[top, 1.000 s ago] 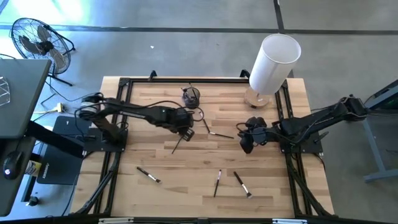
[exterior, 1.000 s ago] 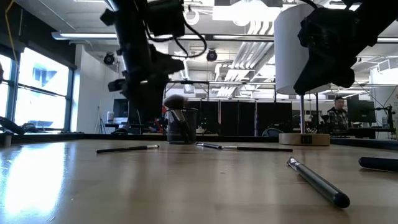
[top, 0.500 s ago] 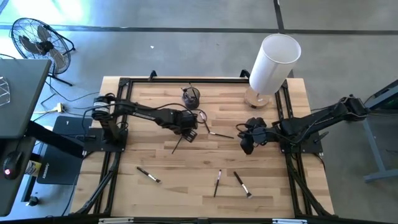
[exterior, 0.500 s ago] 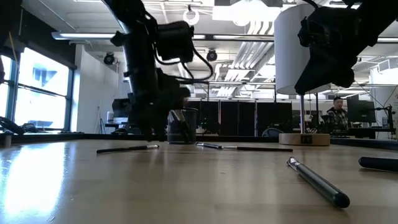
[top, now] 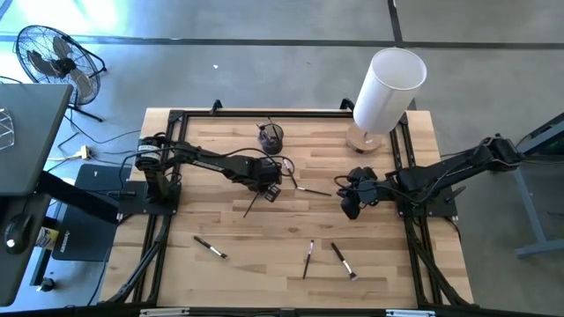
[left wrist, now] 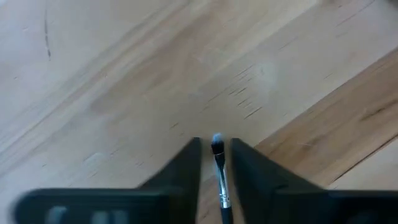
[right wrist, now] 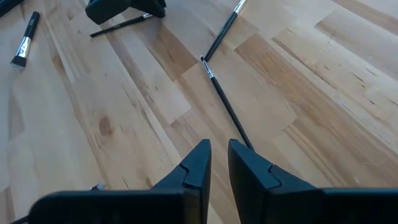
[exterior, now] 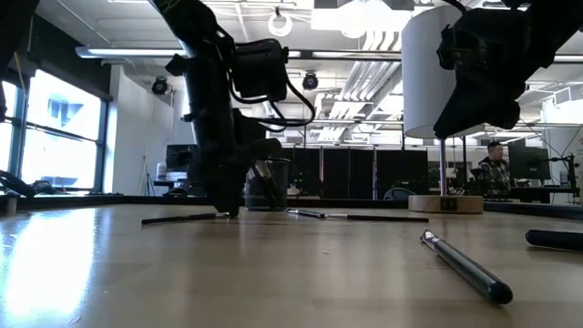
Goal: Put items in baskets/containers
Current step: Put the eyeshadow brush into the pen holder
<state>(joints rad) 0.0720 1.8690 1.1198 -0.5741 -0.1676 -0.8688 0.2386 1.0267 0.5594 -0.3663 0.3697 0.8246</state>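
My left gripper (top: 265, 190) is down at the table's middle, its fingers (left wrist: 186, 171) closed in on both sides of a thin dark makeup brush (left wrist: 218, 163) that lies flat on the wood. The pale tip pokes out just past the fingertips. That brush (top: 252, 205) trails toward the front. The black mesh cup (top: 271, 136) stands behind the gripper with brushes in it, partly hidden by the arm in the low view. My right gripper (top: 350, 208) hovers right of centre, its jaws nearly together and holding nothing. Two thin brushes (right wrist: 225, 111) lie before it.
More brushes lie toward the front at the left (top: 211, 248), the middle (top: 308, 257) and just right of it (top: 344, 261). A tall white cylinder (top: 385, 92) stands at the back right. A floor fan (top: 53, 62) is off the table.
My left gripper has sunk to the table over the brush and its fingers have closed in on it. The right arm has not moved.
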